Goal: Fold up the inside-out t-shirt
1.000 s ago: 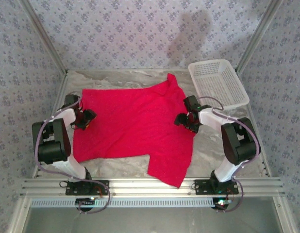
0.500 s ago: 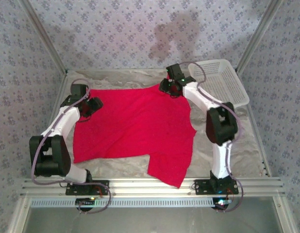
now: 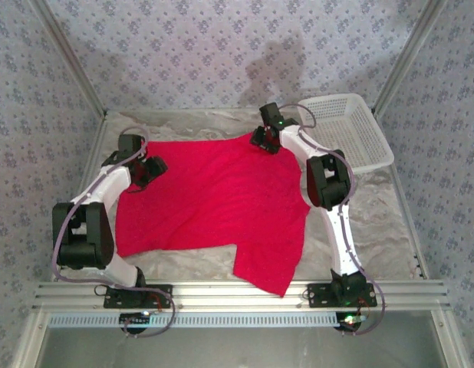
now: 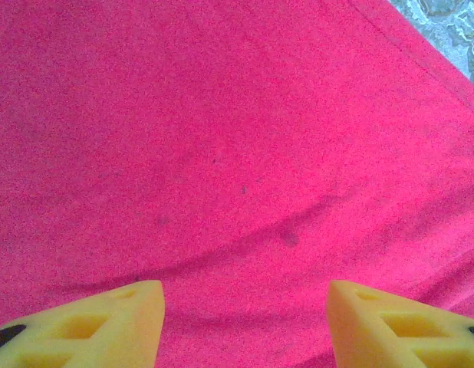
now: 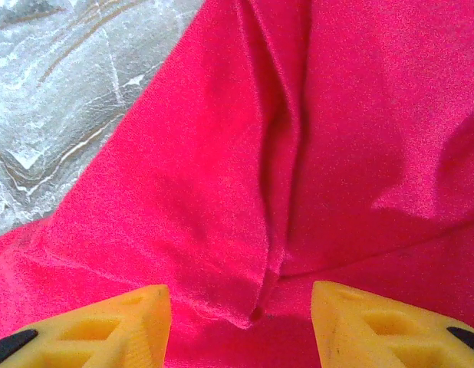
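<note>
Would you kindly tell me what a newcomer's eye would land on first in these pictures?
The bright red t-shirt spread across the middle of the table draws the eye first. Next comes the white mesh basket at the far right corner. The left claw and right claw are open at the shirt's far edge, one at each end.

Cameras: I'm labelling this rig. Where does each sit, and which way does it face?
Top external: above, behind the bases, looking down on shirt, table, both arms.
Left wrist: on left arm, facing flat shirt; own fingers at bottom.
Right wrist: on right arm, facing a shirt fold and table; own fingers at bottom.
Shared: all see the shirt.
</note>
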